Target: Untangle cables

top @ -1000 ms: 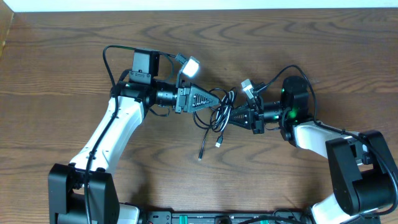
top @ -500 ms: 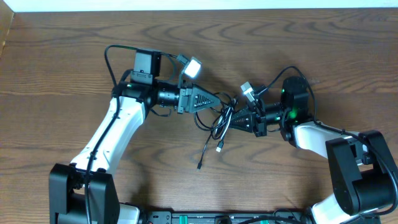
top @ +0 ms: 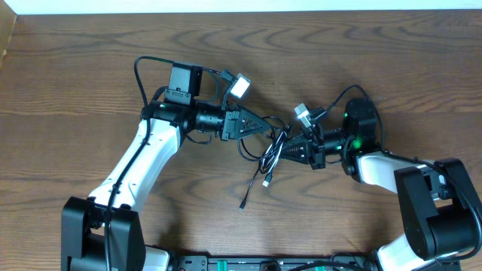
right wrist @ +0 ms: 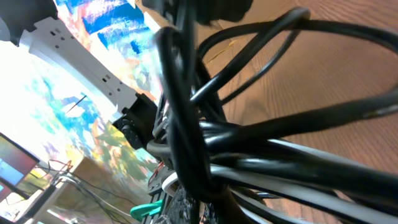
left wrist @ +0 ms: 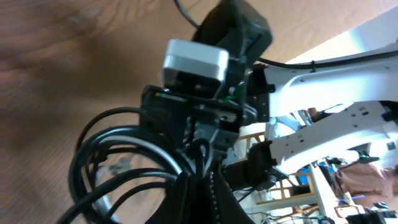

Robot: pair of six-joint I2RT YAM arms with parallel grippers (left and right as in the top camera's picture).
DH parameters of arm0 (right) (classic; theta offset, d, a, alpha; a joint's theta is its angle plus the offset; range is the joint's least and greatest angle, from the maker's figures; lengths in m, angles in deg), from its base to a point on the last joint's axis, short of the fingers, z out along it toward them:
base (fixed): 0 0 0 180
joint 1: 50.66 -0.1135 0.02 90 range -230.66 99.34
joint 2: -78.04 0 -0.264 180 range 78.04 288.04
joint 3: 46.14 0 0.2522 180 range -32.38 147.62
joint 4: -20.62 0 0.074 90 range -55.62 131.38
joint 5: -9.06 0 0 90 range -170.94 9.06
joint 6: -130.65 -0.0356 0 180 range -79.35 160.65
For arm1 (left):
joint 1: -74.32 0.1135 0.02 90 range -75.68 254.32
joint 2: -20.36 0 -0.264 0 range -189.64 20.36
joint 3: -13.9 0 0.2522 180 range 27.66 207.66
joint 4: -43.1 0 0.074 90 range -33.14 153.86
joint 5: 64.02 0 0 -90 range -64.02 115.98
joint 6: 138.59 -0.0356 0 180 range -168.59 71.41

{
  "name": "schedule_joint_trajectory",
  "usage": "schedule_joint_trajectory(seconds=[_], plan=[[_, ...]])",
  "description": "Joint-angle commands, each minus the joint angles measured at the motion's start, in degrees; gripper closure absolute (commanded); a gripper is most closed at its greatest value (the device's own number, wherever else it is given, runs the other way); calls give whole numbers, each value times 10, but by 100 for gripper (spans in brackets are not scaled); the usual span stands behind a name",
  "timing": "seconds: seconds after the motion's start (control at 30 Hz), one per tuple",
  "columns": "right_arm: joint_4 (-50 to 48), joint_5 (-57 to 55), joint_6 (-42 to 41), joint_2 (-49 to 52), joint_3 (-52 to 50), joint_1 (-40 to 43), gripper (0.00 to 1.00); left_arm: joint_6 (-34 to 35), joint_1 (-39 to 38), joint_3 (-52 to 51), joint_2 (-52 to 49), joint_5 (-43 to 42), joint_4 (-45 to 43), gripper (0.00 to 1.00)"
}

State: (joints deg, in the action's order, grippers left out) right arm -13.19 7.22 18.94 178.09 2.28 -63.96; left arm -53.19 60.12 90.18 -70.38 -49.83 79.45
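Both my grippers are closed on the cables (top: 265, 147). My left gripper (top: 269, 126) pinches them from the upper left and my right gripper (top: 289, 150) from the right, well above the table (top: 90, 68). Compared with a second ago, both grippers are a little nearer to me and the bunch has travelled with them. The long plug end (top: 242, 205) now reaches further down toward me. The loops between my grippers look as dense as before, so I judge that the untangling has hardly begun. In the wrist views I see crossed black and white strands.
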Motion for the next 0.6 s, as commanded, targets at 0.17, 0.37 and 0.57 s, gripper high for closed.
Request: schedule_joint_trajectory(seconds=[0.17, 0.37, 0.57], plan=[[-19, 14, -86, -4, 3, 13, 99, -23, -4, -25, 5, 43, 2, 92], [-17, 14, -115, -4, -6, 23, 99, -23, -4, -25, 5, 101, 6, 77], [-1, 14, -117, -4, -18, 20, 99, -23, -4, -25, 5, 105, 7, 39]])
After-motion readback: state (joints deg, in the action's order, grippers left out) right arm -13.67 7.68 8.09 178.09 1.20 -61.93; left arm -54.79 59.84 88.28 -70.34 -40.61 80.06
